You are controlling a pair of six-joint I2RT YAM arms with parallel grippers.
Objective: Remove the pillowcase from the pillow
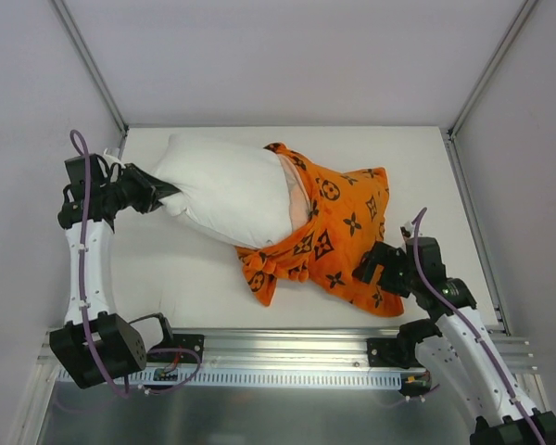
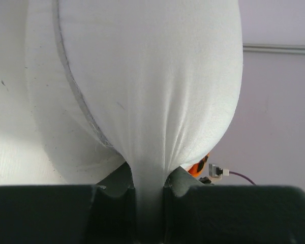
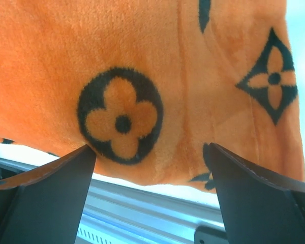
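Observation:
The plump white pillow [image 1: 224, 190] lies across the table's left half, its right end still inside the orange pillowcase [image 1: 341, 230] with black flower motifs. My left gripper [image 1: 164, 196] is shut on a pinch of the pillow's bare left end. In the left wrist view the white pillow fabric [image 2: 152, 76] is drawn tight between the jaws of that gripper [image 2: 150, 189], and a bit of orange pillowcase [image 2: 198, 168] shows behind. My right gripper [image 1: 372, 265] stands open at the pillowcase's near right edge. In the right wrist view the pillowcase [image 3: 142, 61] hangs just beyond the open right gripper [image 3: 150, 152], with nothing between the fingers.
The white table [image 1: 185, 273] ends in an aluminium rail [image 1: 287, 348] along the near edge, close under the right gripper. Grey walls and metal posts [image 1: 91, 65] close in the left, right and back sides.

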